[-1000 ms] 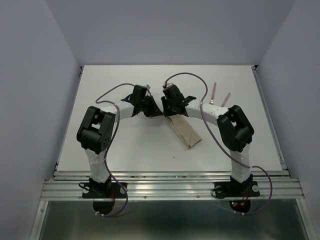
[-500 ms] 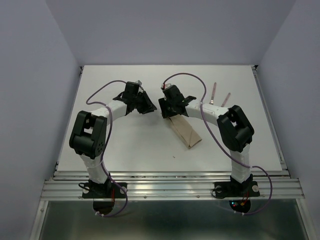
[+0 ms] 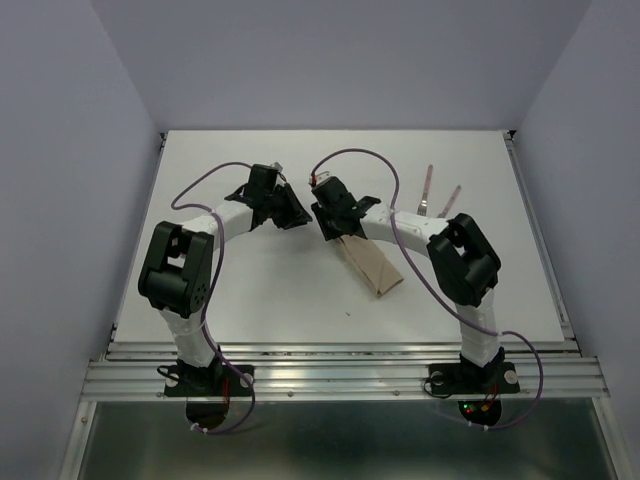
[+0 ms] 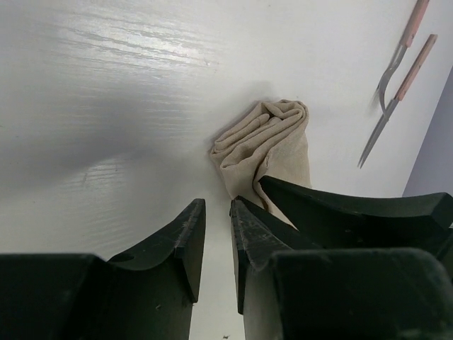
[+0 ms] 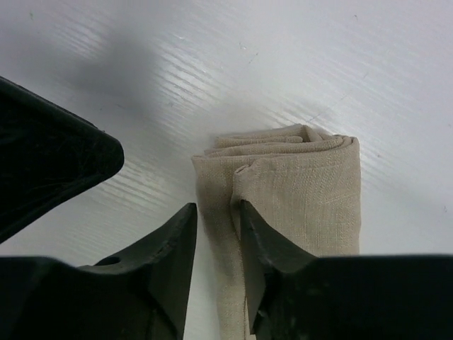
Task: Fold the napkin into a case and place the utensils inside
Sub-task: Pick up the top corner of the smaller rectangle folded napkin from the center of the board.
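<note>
Bright, even overhead light in the top view, only faint soft shadows on the white table (image 3: 250,290). Streaked glare across the table in both wrist views, beside a broad grey shadow toward the left. Near-black fingers (image 4: 185,237) soft and out of focus up close, napkin (image 5: 304,184) weave crisp

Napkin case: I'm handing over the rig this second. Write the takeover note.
Left gripper: jaws slightly apart, empty, just short of the case.
Right gripper: over one end of the case, cloth showing between its fingers; grip unclear.
Case: looks folded, lying on the table.
Fork and knife: side by side on the table, apart from the case.
Done: folding. Left: put both utensils inside.
</note>
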`<state>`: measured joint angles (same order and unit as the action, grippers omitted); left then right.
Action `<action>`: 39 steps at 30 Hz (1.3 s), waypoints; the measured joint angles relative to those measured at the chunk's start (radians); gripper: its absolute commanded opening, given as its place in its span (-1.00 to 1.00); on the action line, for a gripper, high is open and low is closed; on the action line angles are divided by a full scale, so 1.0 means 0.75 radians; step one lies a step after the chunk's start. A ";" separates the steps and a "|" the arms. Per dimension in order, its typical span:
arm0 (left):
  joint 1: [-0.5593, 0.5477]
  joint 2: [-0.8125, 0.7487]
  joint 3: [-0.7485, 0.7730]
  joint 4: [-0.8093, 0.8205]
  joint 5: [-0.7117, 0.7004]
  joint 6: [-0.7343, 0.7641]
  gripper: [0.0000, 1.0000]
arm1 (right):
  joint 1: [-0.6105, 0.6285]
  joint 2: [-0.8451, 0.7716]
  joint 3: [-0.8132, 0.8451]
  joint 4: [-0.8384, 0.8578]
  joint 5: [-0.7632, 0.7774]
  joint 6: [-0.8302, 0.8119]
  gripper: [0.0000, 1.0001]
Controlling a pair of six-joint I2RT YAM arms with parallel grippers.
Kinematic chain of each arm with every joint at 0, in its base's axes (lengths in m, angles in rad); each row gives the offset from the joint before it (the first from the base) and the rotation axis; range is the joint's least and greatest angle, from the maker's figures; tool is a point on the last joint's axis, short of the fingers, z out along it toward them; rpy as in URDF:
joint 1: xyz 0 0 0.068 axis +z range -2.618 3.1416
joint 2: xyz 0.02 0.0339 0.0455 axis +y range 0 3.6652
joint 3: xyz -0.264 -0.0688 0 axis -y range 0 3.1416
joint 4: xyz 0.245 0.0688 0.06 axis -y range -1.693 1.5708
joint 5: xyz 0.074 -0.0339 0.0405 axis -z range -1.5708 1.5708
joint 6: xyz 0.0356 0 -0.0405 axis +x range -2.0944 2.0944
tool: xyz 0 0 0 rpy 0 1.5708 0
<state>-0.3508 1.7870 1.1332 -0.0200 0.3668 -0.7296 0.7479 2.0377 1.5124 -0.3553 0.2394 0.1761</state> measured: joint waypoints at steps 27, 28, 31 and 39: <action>0.000 0.017 -0.017 0.032 0.035 -0.001 -0.38 | 0.006 0.035 0.000 -0.013 0.048 0.008 -0.53; 0.000 0.017 -0.017 0.032 0.035 -0.001 -0.38 | 0.006 0.041 0.000 -0.013 0.053 0.015 -0.71; -0.001 0.017 -0.019 0.034 0.035 -0.001 -0.38 | 0.006 0.047 -0.001 -0.012 0.073 0.034 -0.98; -0.002 0.017 -0.045 0.042 0.034 0.015 -0.35 | 0.006 0.015 -0.058 0.041 0.067 0.060 -0.99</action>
<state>-0.3519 1.7996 1.0992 0.0113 0.3923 -0.7185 0.7521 2.0487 1.4689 -0.3244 0.2897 0.2211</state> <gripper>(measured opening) 0.315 0.036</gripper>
